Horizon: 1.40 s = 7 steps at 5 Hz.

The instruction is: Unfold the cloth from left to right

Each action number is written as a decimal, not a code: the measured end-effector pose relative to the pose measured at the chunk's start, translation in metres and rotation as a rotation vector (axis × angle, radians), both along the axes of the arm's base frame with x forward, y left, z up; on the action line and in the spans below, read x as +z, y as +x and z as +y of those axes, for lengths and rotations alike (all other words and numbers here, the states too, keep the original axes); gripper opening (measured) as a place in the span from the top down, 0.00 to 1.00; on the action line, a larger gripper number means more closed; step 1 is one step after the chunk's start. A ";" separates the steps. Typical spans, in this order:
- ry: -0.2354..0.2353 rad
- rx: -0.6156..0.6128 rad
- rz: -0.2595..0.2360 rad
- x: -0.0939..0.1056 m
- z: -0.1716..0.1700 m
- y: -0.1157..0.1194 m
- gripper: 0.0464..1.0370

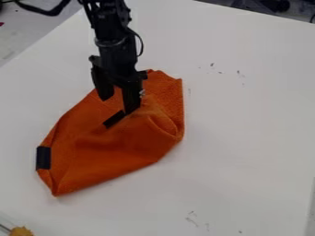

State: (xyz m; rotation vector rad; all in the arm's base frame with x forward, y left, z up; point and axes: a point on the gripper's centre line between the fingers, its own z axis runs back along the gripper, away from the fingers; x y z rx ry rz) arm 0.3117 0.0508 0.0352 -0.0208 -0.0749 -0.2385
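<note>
Camera view: orange woven cloth lies partly folded on the white tabletop and serves as landmark for all positions. Its outline is an uneven, elongated patch, with a pointed corner at the lower left and creased, overlapping layers along the right side. One short black strip sits at its left edge; a second black strip lies slanted on its upper middle. The black robot arm extends down from above the cloth, and the black two-finger gripper hangs over the cloth's upper part, near the second strip. Jaws stand wide apart, orange fabric visible in the gap; nothing seen pinched. Whether either tip touches the fabric, cannot tell. Small dark marks on the tabletop, right of the cloth's top. Fuzzy yellow-orange object below and left of the cloth, partly cut off.
</note>
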 end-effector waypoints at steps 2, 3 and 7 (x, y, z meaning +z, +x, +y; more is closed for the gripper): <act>-0.018 0.042 -0.015 -0.019 -0.006 -0.016 0.09; -0.016 0.019 -0.014 -0.016 -0.005 -0.014 0.39; 0.088 0.067 -0.011 0.019 -0.037 -0.014 0.97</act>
